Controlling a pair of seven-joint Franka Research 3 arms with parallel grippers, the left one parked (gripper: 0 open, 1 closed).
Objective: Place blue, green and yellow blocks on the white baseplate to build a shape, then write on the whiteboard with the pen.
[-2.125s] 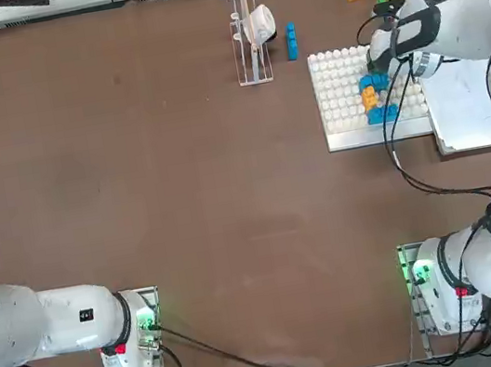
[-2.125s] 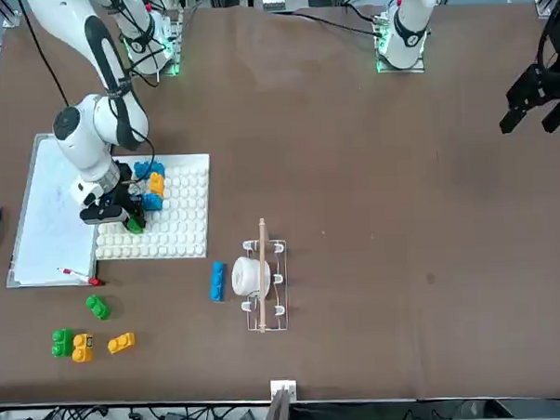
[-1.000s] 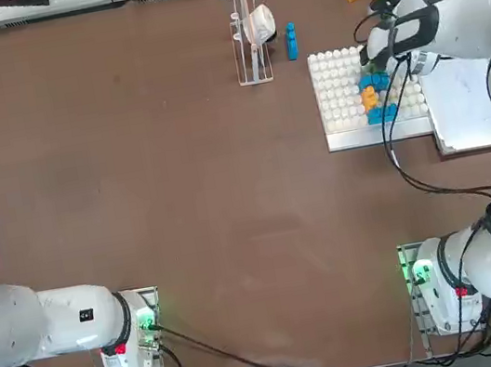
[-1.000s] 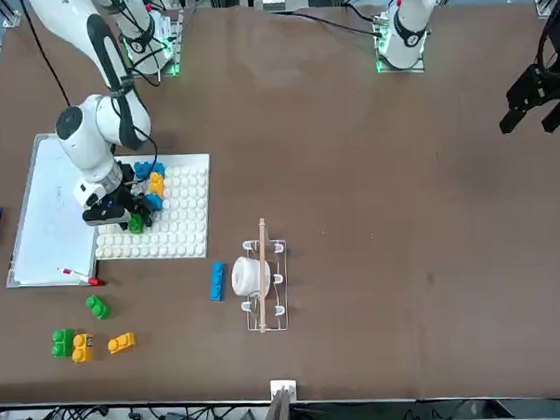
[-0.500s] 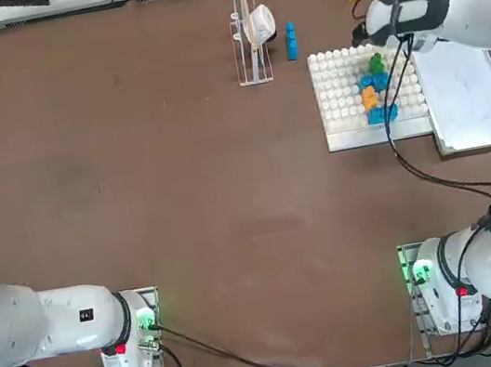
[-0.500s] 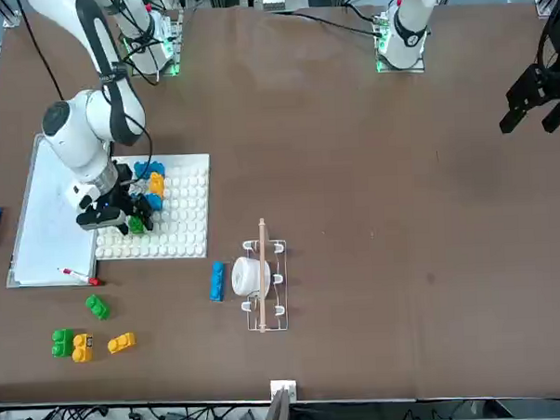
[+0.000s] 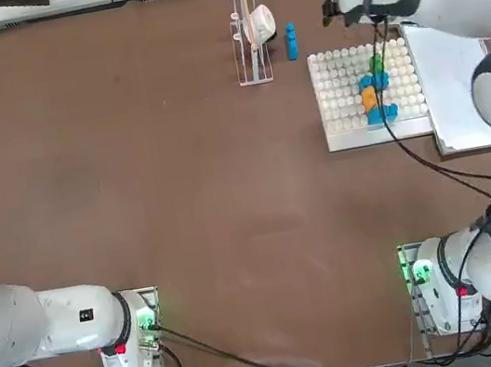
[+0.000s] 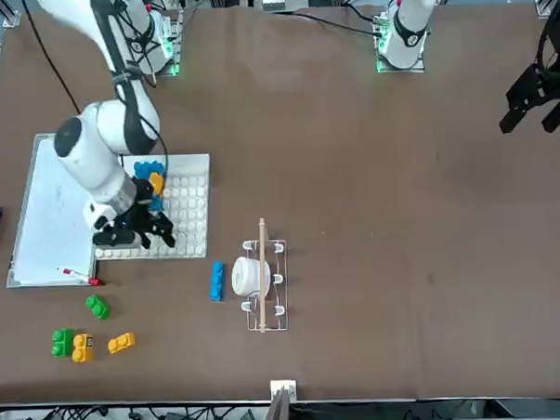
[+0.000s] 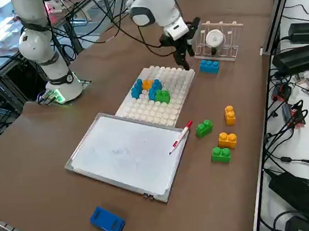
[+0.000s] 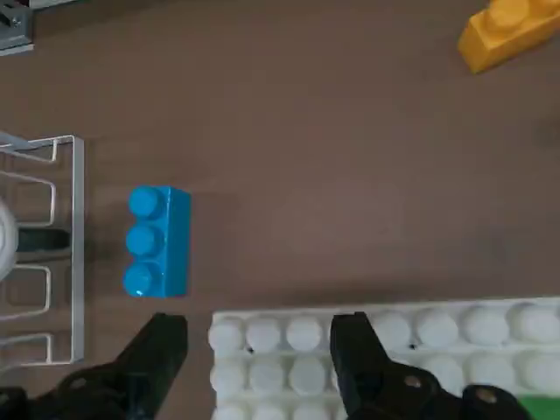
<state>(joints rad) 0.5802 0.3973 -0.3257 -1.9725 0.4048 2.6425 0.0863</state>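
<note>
**Right gripper empty over the baseplate's far corner**

I see the right gripper (image 10: 258, 350) hanging with its fingers spread apart and nothing between them, above the corner of the white baseplate (image 9: 170, 101) nearest the wire rack (image 9: 219, 38). On the bare desk (image 7: 175, 157) just past that corner lies a long blue block (image 10: 157, 241), between the baseplate and the rack and well clear of the fingers.

On the baseplate I count a small cluster already pressed on: blue blocks (image 9: 139, 88), an orange-yellow one (image 9: 148, 84) among them, and a green block (image 9: 162, 96) at the end nearer the whiteboard (image 9: 126, 152).

The whiteboard lies flat against the baseplate's outer edge. The pen (image 9: 180, 137) rests on its far edge, red end pointing towards the loose blocks. Those loose blocks sit on the desk beyond: a green one (image 9: 203, 127) nearest the pen, then two orange-yellow (image 9: 227, 140) and another green (image 9: 220, 154).

A chunky blue oblong (image 9: 107, 221) lies alone past the whiteboard's other end. Nothing lies between the gripper and the long blue block.
</note>
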